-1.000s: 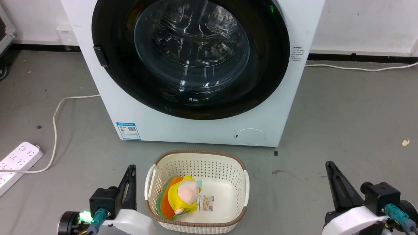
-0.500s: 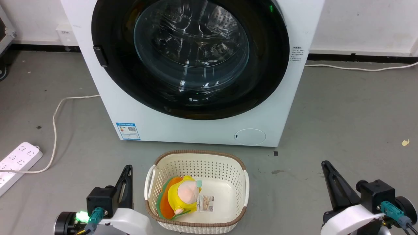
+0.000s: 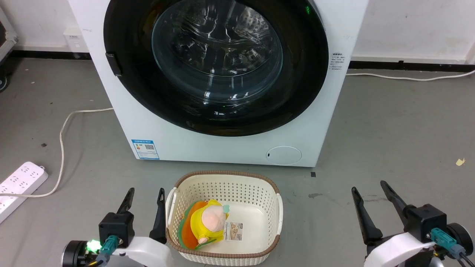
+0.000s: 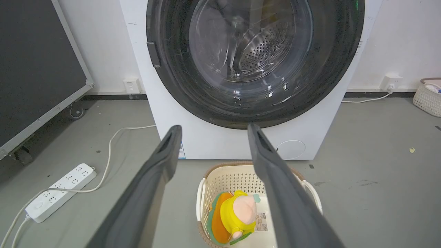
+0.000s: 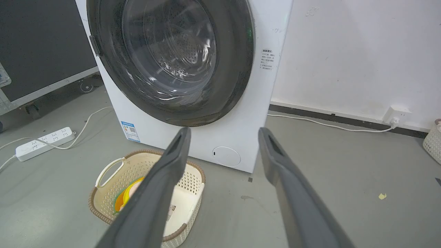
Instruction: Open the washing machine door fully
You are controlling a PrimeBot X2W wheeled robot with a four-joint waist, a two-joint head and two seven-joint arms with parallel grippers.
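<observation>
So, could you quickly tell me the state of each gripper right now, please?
Left gripper: open, holding nothing.
Right gripper: open, holding nothing.

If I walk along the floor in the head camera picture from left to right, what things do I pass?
white power strip → left gripper → cream basket → right gripper

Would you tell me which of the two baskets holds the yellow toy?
The basket right before the washing machine; the second basket stands off by the wall.
</observation>
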